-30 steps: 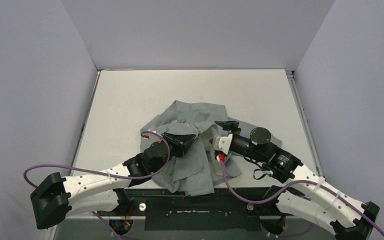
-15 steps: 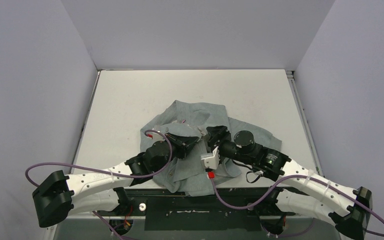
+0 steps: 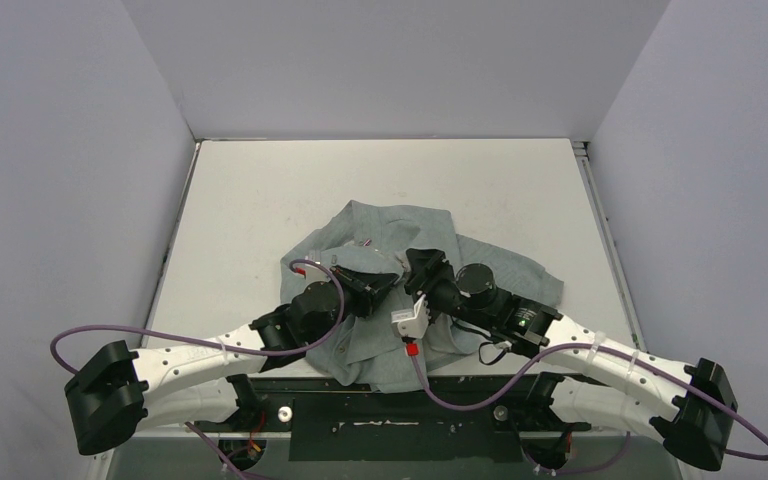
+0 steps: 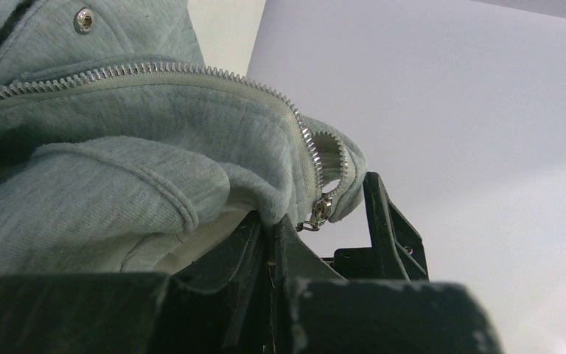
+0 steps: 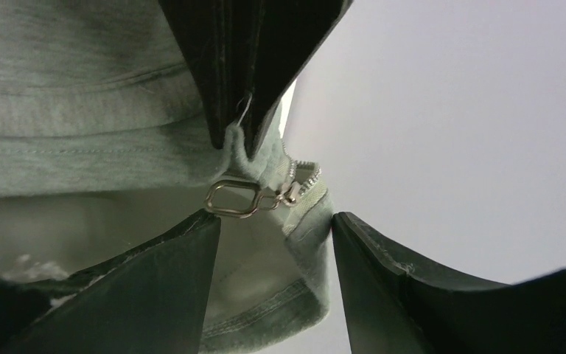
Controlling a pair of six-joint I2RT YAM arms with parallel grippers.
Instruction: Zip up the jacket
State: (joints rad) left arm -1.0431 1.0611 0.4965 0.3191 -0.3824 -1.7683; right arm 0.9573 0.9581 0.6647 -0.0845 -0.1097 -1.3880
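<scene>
Pinching the jacket (image 4: 118, 184) at its zipper end, the left gripper (image 4: 269, 243) is clamped; the right gripper (image 5: 274, 225) stands apart, the zipper pull (image 5: 232, 199) just beyond its fingertips. Risk: pull hangs off-centre, so closing may miss.

Lab booth: blank walls (image 3: 390, 70), white table (image 3: 260, 190)
</scene>
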